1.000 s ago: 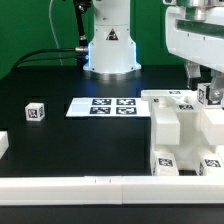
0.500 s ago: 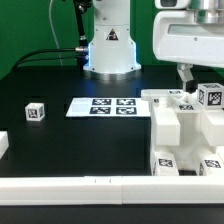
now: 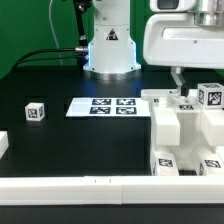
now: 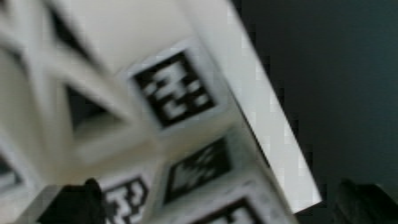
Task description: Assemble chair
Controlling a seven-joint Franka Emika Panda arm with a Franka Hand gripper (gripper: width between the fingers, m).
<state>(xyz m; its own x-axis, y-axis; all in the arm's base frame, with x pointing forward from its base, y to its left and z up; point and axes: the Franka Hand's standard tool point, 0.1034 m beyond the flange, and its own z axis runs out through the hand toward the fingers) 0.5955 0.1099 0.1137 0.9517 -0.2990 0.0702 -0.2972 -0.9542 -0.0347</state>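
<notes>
Claw point(image 3: 197, 84) open abv chair point(image 3: 180, 128); marker board point(image 3: 101, 105) near, on table point(image 3: 70, 145).

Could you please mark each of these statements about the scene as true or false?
1. The small tagged cube lies to the exterior view's left of the marker board. True.
2. The pincer is clamped on one of the chair parts. False: its fingertips stand wide apart and it hangs above the joined parts, holding nothing.
3. The marker board lies between the cube and the joined chair parts. True.
4. The cube sits on top of the marker board. False: it rests on the dark table, apart from the board.
</notes>
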